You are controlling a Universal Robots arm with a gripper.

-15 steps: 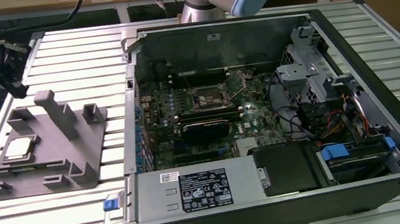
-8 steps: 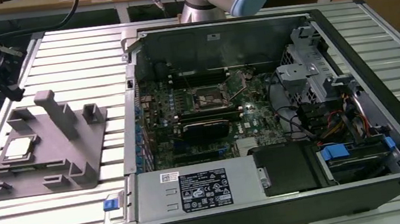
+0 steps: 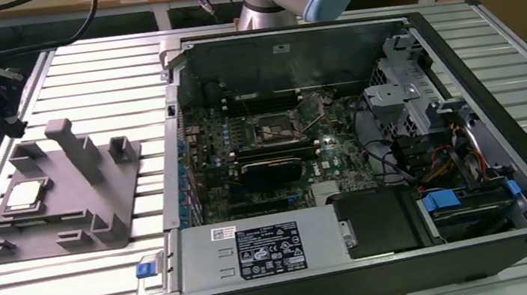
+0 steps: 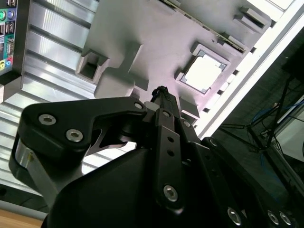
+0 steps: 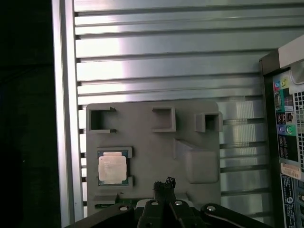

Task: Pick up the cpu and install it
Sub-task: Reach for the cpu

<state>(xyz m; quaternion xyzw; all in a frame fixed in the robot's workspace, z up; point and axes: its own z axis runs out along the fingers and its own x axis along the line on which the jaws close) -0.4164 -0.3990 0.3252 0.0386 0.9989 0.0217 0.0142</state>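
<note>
Clearly, the pick is the step in hand. The cpu [image 5: 112, 167] is seated flat, metal top up, in a shallow pocket of the grey fixture [image 5: 147, 156], which is laid on the slatted table [image 5: 166, 66]. In the exterior view it is found at the exterior view's left, well apart from the open case [image 3: 282, 54], on the fixture's side far from the case. The gripper [image 5: 165, 183] is held above the fixture, near the cpu but not touching it, and beside it rather than over it. The jaws are drawn together, and nothing is held between them.

For the pick to be done well, it is judged that the jaws must be opened wider than the cpu before anything is lowered. They must also be centred over it and squared to its edges, so that both sides are met at once. The pocket's raised walls are best avoided; contact is better made where the pocket looks open. The rim is thin, so a light, level grip is called for: a tilted cpu could be jammed in the pocket or dropped. Its orientation should be kept, since the socket [image 3: 278, 127] in the case is likely keyed.
</note>
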